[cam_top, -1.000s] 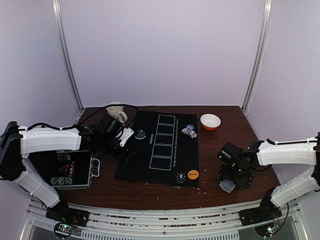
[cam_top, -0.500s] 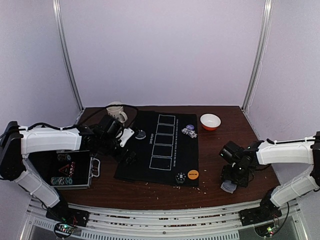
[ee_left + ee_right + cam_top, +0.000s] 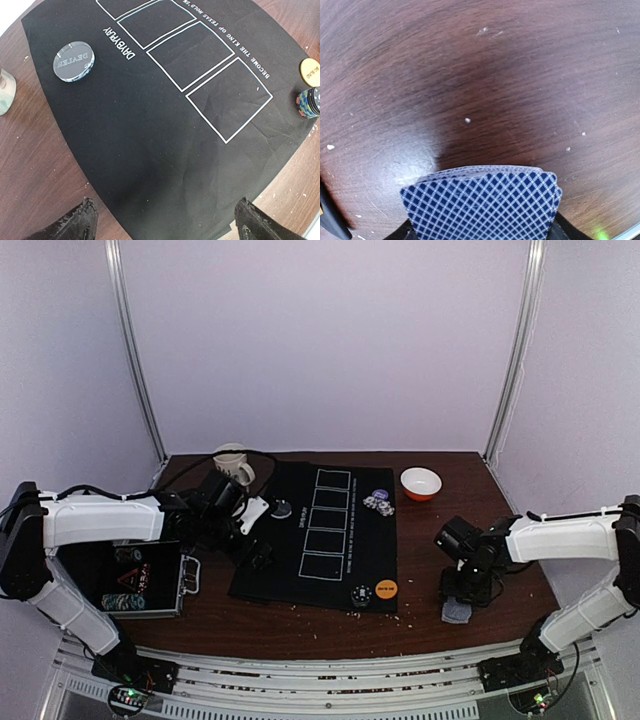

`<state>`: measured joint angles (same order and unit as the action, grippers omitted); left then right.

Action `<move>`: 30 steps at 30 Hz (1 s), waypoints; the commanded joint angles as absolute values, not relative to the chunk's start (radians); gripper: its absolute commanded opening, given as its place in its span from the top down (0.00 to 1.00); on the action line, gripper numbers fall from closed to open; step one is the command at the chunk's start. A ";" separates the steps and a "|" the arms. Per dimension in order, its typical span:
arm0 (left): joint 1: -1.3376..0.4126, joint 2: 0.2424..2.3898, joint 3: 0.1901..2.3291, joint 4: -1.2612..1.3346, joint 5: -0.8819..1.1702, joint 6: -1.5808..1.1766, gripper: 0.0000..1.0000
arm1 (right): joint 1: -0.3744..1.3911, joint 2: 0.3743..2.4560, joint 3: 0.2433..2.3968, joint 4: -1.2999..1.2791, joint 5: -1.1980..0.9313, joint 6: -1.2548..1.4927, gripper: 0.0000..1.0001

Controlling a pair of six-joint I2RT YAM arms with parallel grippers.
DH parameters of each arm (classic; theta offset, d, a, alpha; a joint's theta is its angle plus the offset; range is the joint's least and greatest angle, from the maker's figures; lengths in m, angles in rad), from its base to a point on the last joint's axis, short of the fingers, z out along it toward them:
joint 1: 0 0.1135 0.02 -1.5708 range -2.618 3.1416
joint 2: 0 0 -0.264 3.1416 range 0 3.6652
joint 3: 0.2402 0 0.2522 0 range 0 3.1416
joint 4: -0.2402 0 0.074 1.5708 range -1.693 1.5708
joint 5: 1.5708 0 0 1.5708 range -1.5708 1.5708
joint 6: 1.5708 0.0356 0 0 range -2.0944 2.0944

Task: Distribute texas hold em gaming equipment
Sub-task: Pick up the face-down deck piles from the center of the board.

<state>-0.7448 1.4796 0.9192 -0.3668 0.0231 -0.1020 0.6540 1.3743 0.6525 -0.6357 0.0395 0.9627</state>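
From above, the left gripper [image 3: 258, 543] hangs over the left edge of a black mat [image 3: 330, 575] printed with five white card boxes. Its jaws are spread and hold nothing. A clear dealer disc [image 3: 283, 508] lies on the mat just beyond it. A blue disc [image 3: 379, 495] and a loose heap of chips [image 3: 378, 506] sit at the mat's far right. An orange disc [image 3: 386, 589] and a short stack of chips [image 3: 361, 595] sit at its near right corner. A mug [image 3: 233, 465] stands behind the mat's far left corner, and a bowl [image 3: 421, 483] on the brown worktop [image 3: 430, 540] to the mat's right. An open case [image 3: 130, 580] lies at the left edge. The right gripper [image 3: 462, 592] points down well to the right of the mat, over a pack of cards [image 3: 456, 612].

The left wrist view shows both fingertips [image 3: 82, 222] far apart above the mat's edge. The dealer disc [image 3: 74, 61] is at upper left, the orange disc [image 3: 310, 67] and chip stack [image 3: 310, 102] at far right.

In the right wrist view the pack [image 3: 482, 205], backs up with a blue lattice pattern and slightly fanned, fills the space between the jaws. The frame cuts off the tips, so whether they already pinch it I cannot tell. Pale crumbs [image 3: 467, 120] dot the wood.
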 commanded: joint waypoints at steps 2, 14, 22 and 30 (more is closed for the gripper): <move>-0.734 1.477 0.913 -0.332 0.030 -0.088 0.02 | 0.649 1.406 0.636 -0.636 0.012 0.915 0.44; -0.669 1.431 0.904 -0.305 0.117 -0.113 0.02 | 0.650 1.412 0.833 -0.787 0.121 0.793 0.54; -0.535 1.365 0.907 -0.336 0.217 -0.150 0.02 | 0.698 1.458 1.150 -0.902 0.188 0.577 0.58; -0.409 1.331 0.933 -0.392 0.274 -0.177 0.02 | 1.018 1.747 1.550 -0.940 0.110 0.311 0.61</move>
